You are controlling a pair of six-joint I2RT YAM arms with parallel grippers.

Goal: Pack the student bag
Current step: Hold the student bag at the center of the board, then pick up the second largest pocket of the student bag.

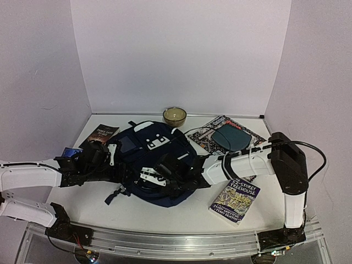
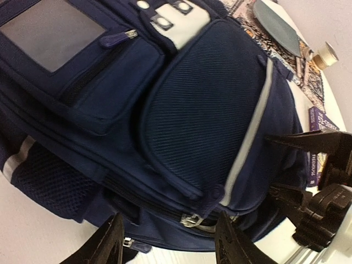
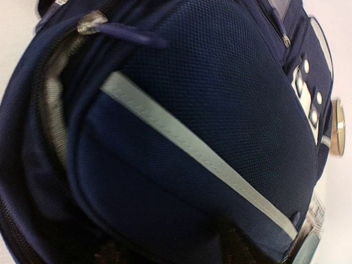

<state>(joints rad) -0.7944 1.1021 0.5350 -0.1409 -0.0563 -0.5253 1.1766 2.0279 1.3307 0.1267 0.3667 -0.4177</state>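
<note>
Opening looks to be the step in hand. The student bag [image 1: 157,151] lies on the bench [image 1: 110,212], its zipper pull [image 2: 192,220] just ahead of and between the spread left fingers [image 2: 113,245]. The right fingers [image 3: 231,247] are blurred against the fabric, so their spacing cannot be told. Next, the left fingers likely must pinch that pull squarely.

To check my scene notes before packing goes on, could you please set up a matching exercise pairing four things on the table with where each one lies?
Things:
1. student bag
2. purple Treehouse book
3. empty yellowish-brown bowl
4. dark book

Places:
A. by the back wall, behind the bag
B. middle of the table
C. back left, beside the bag
D. front right of the table

Pairs: 1-B, 2-D, 3-A, 4-C.
</note>
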